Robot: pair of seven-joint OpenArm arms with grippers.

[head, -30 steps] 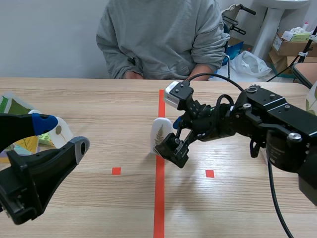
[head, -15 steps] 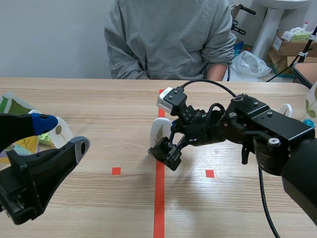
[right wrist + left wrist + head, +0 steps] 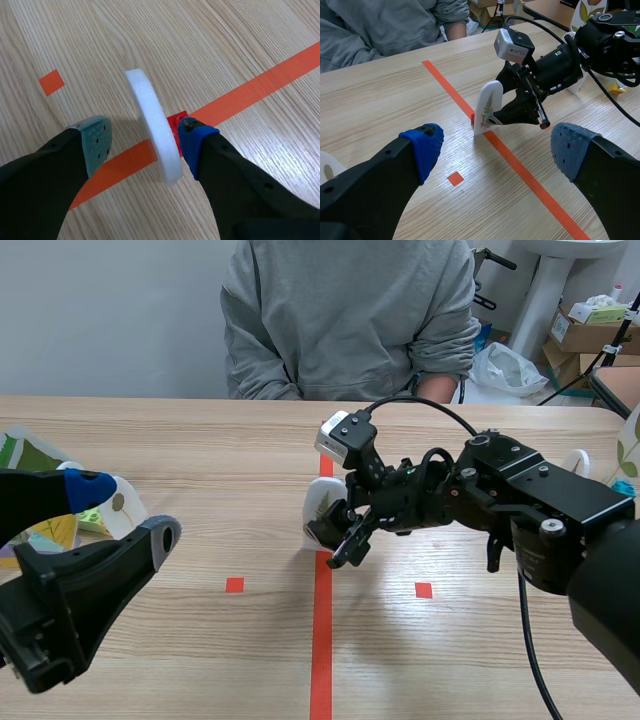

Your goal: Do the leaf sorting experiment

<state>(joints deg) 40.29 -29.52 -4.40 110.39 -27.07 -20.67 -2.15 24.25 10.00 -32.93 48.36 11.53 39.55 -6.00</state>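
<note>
White leaf card (image 3: pixel 322 508) upright on the long orange-red tape line (image 3: pixel 321 640), mid-table, fern print showing. Straddled by the right gripper (image 3: pixel 337 538), in from 3 o'clock. Fingers spread, blue pad (image 3: pixel 192 136) touching or just beside one face, grey-green pad (image 3: pixel 96 141) clear of the other, nothing clamped. Left gripper (image 3: pixel 498 146) at the card's 8 o'clock, well apart, part open, holding nothing. Other leaf cards (image 3: pixel 122 508) near 9 o'clock by that gripper; person (image 3: pixel 350 310) seated at 12 o'clock

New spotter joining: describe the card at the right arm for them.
Follow the long tape line up the table's middle. Where the right arm's jaws straddle it stands a white card, upright. Its fern print sets it apart; other cards sit at the edges.
</note>
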